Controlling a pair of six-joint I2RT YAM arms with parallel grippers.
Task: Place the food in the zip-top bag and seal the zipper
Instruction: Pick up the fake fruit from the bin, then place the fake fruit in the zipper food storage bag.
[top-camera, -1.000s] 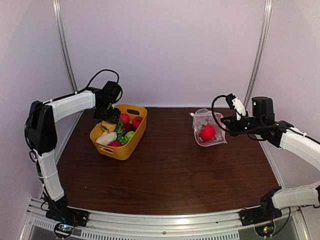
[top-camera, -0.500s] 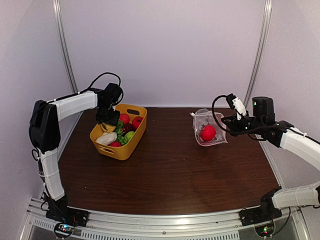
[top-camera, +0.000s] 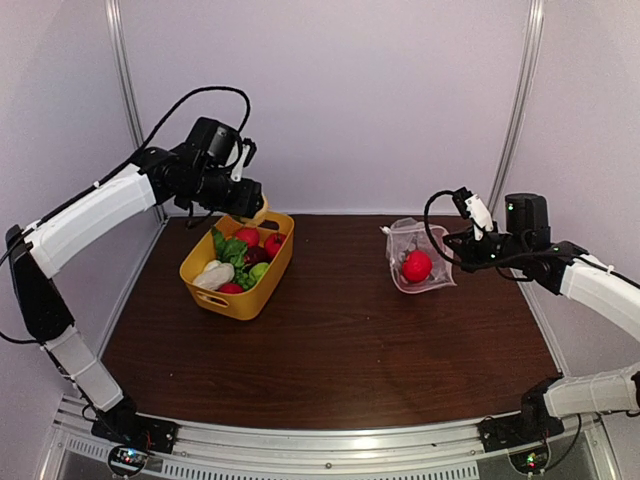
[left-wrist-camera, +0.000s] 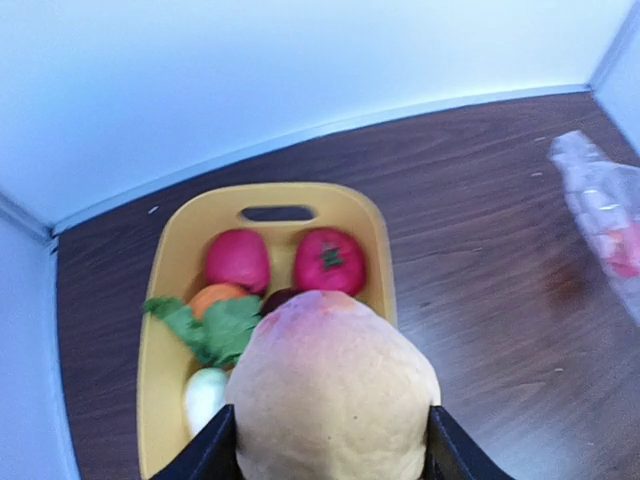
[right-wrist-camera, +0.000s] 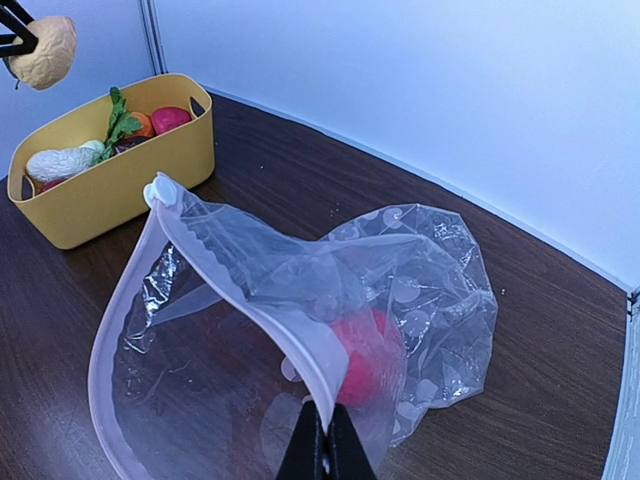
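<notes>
The left end effector (top-camera: 248, 200) pinches a yellow-orange fruit (left-wrist-camera: 330, 390) in the air above the yellow tub (top-camera: 240, 298), clear of its rim; across bare desk (top-camera: 340, 310), the right end effector (right-wrist-camera: 325, 445), pressed together on the zip-top bag's (right-wrist-camera: 430, 260) mouth edge, holds it gaping, a red fruit (right-wrist-camera: 365, 365) inside.

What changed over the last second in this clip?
The left gripper, down in the yellow tub before, has risen above its far rim, shut on a yellowish-orange fruit lifted out. Unchanged: the right gripper pinches the zip-top bag at its mouth edge, the red fruit lies inside, and tub and bag have not moved.
</notes>
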